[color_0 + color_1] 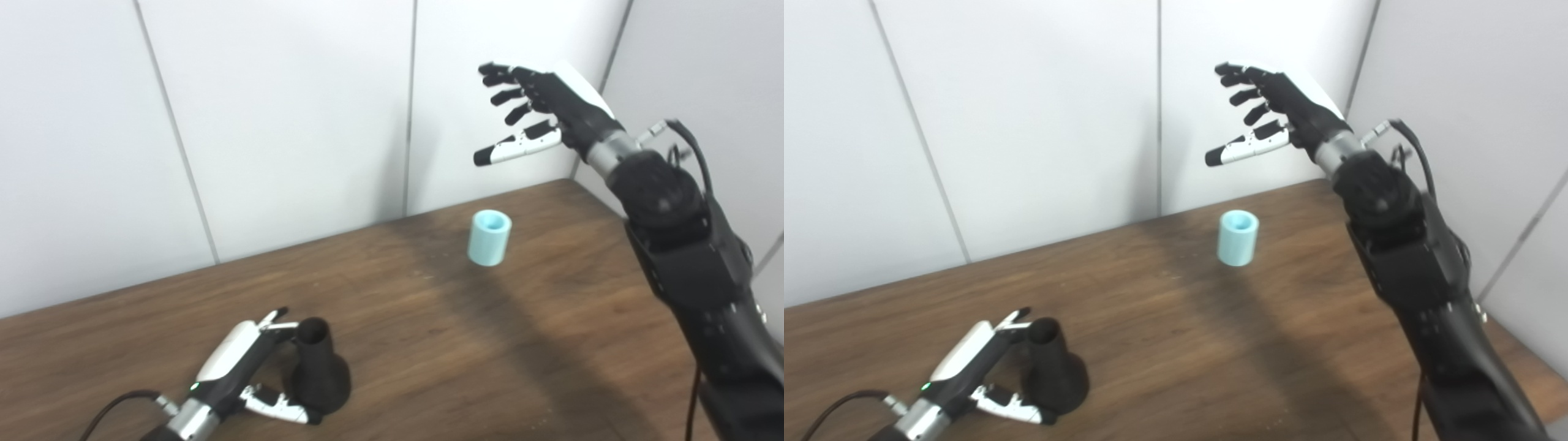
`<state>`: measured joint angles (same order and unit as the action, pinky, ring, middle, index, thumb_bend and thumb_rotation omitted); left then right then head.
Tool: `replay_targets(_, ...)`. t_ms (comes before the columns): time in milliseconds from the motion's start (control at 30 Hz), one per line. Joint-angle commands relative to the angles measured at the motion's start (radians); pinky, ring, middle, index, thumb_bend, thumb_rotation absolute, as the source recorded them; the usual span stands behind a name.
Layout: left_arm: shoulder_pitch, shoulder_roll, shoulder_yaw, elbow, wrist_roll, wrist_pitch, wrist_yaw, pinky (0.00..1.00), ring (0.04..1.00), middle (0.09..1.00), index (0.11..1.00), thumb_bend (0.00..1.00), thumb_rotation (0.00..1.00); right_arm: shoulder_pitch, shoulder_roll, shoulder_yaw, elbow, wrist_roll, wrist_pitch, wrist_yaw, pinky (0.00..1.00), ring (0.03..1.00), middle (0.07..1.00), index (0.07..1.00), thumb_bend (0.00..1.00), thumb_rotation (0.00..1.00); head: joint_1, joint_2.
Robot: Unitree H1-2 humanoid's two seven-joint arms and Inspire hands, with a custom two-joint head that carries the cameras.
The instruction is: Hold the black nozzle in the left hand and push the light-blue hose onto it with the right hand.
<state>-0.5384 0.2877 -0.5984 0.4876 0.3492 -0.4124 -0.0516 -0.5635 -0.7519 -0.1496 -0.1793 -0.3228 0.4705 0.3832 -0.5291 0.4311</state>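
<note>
The black nozzle (320,373) stands upright on the wooden table (441,355) at the front left, wide base down. My left hand (242,364) is right beside it on its left. Its fingers (277,320) reach the narrow neck, its thumb (278,407) lies by the base, and the hand is partly closed around the nozzle. The light-blue hose (489,237), a short open tube, stands upright further back at centre right. My right hand (539,110) is open and empty, raised high above the hose, fingers spread; it also shows in the right eye view (1274,107).
White wall panels (275,122) close the table's back edge and the right side. A black cable (116,407) trails from my left wrist. Bare tabletop lies between the nozzle and the hose.
</note>
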Motion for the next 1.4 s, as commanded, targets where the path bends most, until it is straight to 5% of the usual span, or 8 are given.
replay_targets(0, 0.088, 0.054, -0.050, 0.105, 0.097, 0.034, -0.099, 1.00, 0.655, 0.505, 0.471, 0.52, 0.00, -0.079, -0.025, -0.009, 0.027, -0.071, -0.001, 0.079, 0.66, 0.818, 0.881, 0.852, 0.84, 0.23, -0.001, 0.000)
replay_targets(100, 0.085, 0.057, -0.050, 0.120, 0.106, 0.022, -0.096, 1.00, 0.656, 0.507, 0.470, 0.52, 0.00, -0.117, -0.040, 0.001, 0.091, -0.143, -0.001, 0.163, 0.66, 0.827, 0.894, 0.854, 0.84, 0.19, -0.007, -0.005)
replay_targets(200, 0.088, 0.066, -0.047, 0.107, 0.097, 0.023, -0.110, 1.00, 0.656, 0.506, 0.470, 0.52, 0.00, -0.149, -0.080, 0.069, 0.174, -0.196, -0.001, 0.208, 0.69, 0.836, 0.899, 0.853, 0.87, 0.23, -0.021, -0.015)
replay_targets(467, 0.091, 0.071, -0.038, 0.116, 0.062, 0.017, -0.126, 1.00, 0.655, 0.504, 0.470, 0.52, 0.00, -0.174, -0.110, 0.166, 0.312, -0.118, -0.015, 0.257, 0.78, 0.901, 0.915, 0.874, 0.88, 0.17, -0.029, -0.031)
replay_targets(1033, 0.091, 0.066, -0.017, 0.128, 0.054, 0.009, -0.138, 1.00, 0.650, 0.511, 0.464, 0.52, 0.00, -0.247, -0.067, 0.328, 0.451, -0.177, -0.012, 0.247, 0.86, 0.965, 0.958, 0.903, 0.94, 0.16, -0.014, -0.025)
replay_targets(1367, 0.093, 0.070, -0.018, 0.124, 0.047, 0.010, -0.150, 1.00, 0.652, 0.508, 0.467, 0.52, 0.00, -0.243, -0.049, 0.360, 0.493, -0.175, -0.052, 0.221, 0.86, 0.964, 0.960, 0.904, 0.96, 0.13, -0.005, -0.020)
